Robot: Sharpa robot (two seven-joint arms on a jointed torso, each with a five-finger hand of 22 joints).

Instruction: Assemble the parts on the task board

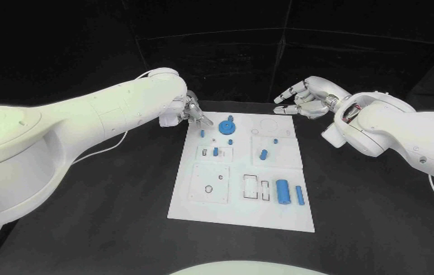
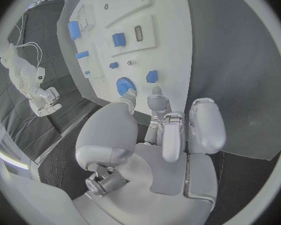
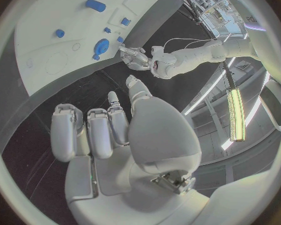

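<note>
Parts lie spread on the task board [image 1: 210, 207], the white plate at the table's [image 1: 362, 212] centre. Nearest the robot, two blue cylinders [image 1: 282, 191] lie toward the near right corner, long axes running near to far. Mid-board sits a small blue peg [image 1: 262, 156]. Toward the far edge stands a blue gear [image 1: 227, 126]. The left hand [image 1: 185, 113], fingers part-curled and empty, hovers at the far left corner, just beside the gear and nearer it. The right hand [image 1: 307, 99], fingers loosely spread and empty, hangs beyond the far right corner.

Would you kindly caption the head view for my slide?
Both hands, left hand and right hand, hover empty at the task board's far edge.
</note>
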